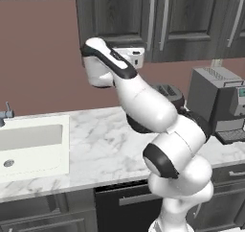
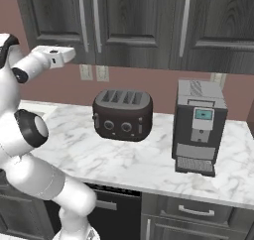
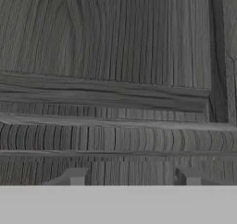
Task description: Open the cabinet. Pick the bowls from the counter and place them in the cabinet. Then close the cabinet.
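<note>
The cabinet hangs on the wall above the counter, its dark wood-grain doors shut. Long silver handles run down the doors. My arm is raised, and the white hand sits just under the lower edge of a door, left of the paired handles. In the hand view the door's recessed panel and frame are very close. My gripper is open, with one fingertip on each side and nothing between them. The bowls are out of view.
A dark toaster and a grey coffee machine stand on the counter to the right of the arm. A white inset sink with a faucet lies at the left. Dark drawer fronts run below the counter.
</note>
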